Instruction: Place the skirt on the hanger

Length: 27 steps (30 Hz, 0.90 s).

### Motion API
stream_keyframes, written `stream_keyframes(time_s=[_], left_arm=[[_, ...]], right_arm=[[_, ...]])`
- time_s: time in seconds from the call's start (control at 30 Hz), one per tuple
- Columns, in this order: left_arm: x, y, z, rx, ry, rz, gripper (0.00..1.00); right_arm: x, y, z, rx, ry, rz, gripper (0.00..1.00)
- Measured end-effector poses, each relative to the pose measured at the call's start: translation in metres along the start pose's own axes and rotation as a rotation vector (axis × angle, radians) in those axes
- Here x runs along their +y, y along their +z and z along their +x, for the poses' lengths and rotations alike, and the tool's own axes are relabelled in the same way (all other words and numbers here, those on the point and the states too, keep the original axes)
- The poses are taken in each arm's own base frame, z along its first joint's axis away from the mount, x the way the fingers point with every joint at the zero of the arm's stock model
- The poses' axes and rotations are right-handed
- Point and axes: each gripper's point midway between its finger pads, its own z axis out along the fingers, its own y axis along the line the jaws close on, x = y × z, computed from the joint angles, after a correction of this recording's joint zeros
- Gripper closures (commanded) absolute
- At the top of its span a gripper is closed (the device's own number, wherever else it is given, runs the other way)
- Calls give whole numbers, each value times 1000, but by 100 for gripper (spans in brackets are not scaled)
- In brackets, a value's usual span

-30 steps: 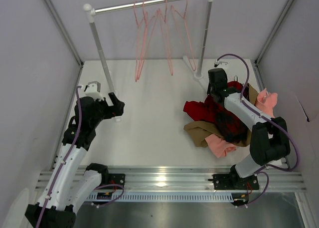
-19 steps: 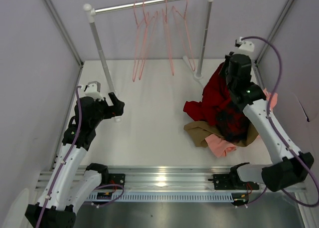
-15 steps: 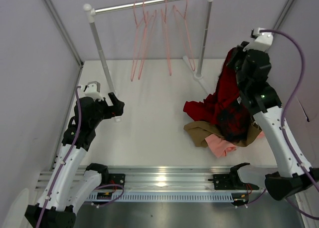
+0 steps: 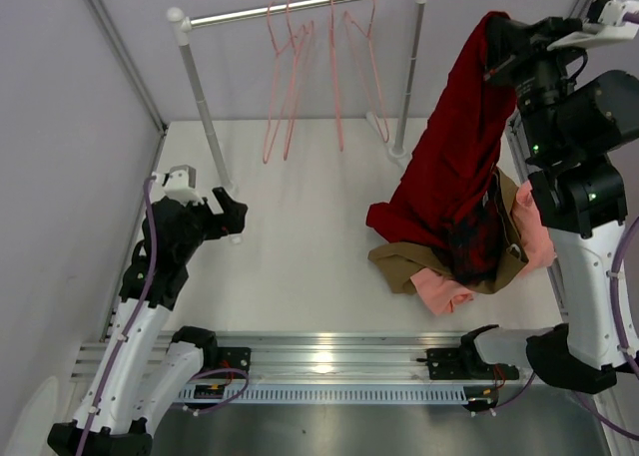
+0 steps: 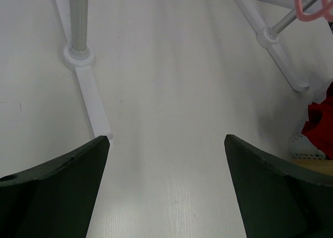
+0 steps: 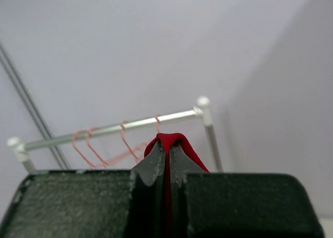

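Overhead, the right gripper (image 6: 166,155) pinches the skirt (image 4: 454,167), the pinched part mostly hidden between its jaws. It hangs lengthwise downward, lower end lost in the pile (image 4: 439,281). The left gripper (image 5: 166,139) has jaws spread above the table (image 5: 166,66).

Skirt (image 4: 454,167): from above, its top end is lost against the right arm's (image 4: 589,187) wrist. Its lower edge is buried in the heap on the desk (image 4: 300,227). The right wrist camera catches only a small red fold.
Right jaws: hidden from above by cloth and wrist housing.
Left jaws: cut off by the bottom edge of the left wrist view, so only two dark inner faces show.
Plaid garment (image 4: 479,246): mostly under the skirt.
Salmon-pink garment (image 4: 444,291): partly under the tan garment (image 4: 399,266), partly behind the right arm.
Hangers (image 4: 333,77): thin overlapping wires, hard to count from above and blurred on the right wrist camera.
Right arm: clipped by the right edge of the overhead view.
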Motion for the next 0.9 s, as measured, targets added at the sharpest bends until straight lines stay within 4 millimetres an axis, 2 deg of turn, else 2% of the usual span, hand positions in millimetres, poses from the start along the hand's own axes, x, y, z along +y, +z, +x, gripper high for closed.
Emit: stream_keyframes(time_s=[0.13, 0.27, 0.33, 0.4, 0.5, 0.63, 0.77, 0.9], left_arm=[[0, -3, 0, -10, 0, 4, 1], [0, -4, 0, -14, 0, 4, 1], [0, -4, 0, -13, 0, 4, 1], [0, -4, 0, -13, 0, 4, 1], [0, -4, 1, -14, 0, 4, 1], [0, -4, 1, -11, 0, 3, 1], [2, 0, 5, 7, -1, -3, 1], [4, 5, 9, 29, -1, -11, 1]], right_arm=[[31, 8, -42, -82, 29, -121, 100], [62, 9, -71, -131, 67, -253, 100], [78, 5, -76, -135, 92, -325, 100], [89, -1, -72, -110, 113, -385, 100], [105, -16, -45, -21, 145, -476, 100], [115, -46, 17, 157, 181, -549, 100], [116, -84, 77, 322, 223, -598, 100], [127, -125, 121, 466, 307, -693, 100]])
